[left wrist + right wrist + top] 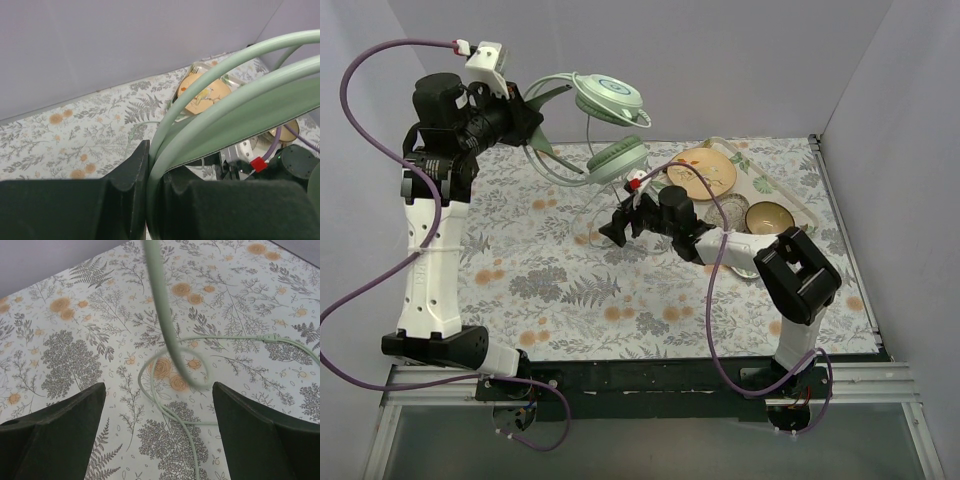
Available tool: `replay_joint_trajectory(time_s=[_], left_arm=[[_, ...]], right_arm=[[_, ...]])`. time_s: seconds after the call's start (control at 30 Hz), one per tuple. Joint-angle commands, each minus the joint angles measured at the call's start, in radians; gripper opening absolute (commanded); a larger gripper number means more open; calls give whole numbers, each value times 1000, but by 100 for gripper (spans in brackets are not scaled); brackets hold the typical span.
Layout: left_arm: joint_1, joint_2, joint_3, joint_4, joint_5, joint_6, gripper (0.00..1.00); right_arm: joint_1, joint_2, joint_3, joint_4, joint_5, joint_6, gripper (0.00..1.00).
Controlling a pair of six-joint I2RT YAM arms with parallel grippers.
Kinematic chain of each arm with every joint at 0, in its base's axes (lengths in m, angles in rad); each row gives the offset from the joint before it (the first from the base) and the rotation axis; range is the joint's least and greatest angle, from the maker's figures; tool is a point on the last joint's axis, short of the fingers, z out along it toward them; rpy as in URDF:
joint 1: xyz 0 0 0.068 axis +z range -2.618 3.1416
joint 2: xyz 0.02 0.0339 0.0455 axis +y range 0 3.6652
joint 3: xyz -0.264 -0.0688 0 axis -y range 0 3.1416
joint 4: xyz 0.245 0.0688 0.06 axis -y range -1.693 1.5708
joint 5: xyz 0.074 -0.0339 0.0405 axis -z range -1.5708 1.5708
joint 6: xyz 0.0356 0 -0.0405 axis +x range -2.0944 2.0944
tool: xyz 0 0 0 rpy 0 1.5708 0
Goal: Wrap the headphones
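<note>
Aloft, the headphones (pixel 617 158) extend rightward from the clamped left jaws.

Soft, even light is falling across the bench (pixel 570 300), throwing only faint shadows and no glare. In both wrist views the close band and cable of the headphones (pixel 235 115) are blurring, while the bench pattern is showing sharp.

We see the pale mint-green headphones (pixel 610 125) lifted in the upper centre of the top view; their two oval ear cups (pixel 608 97) sit one above the other; the thin cable (pixel 150 390) hangs down; it curls in loose loops mid-frame in the right wrist view.
</note>
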Motion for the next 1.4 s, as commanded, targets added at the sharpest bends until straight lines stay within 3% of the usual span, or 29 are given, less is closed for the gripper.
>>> replay_joint_trajectory(time_s=[0.0,0.3,0.57,0.7,0.8,0.9,0.93,1.0,1.37], left_arm=[[2,-16,83,85,-20,-84,0],[2,-27,45,152,-53,-149,0],[2,-4,103,149,-76,-153,0],[2,-6,111,157,-80,-160,0],[2,-7,107,164,-97,-169,0],[2,-7,96,177,-111,-175,0],[2,-3,93,181,-117,-175,0],[2,10,91,180,-138,-164,0],[21,65,10,328,-414,-48,0]], right_arm=[[0,20,-19,113,-5,36,95],[10,157,78,269,20,262,90],[108,309,239,173,115,259,89],[113,352,268,131,143,282,83],[122,376,268,122,143,283,73],[133,408,279,99,138,285,43],[138,421,282,93,134,286,20],[139,424,273,81,118,286,2],[158,217,-22,-2,118,182,1]])
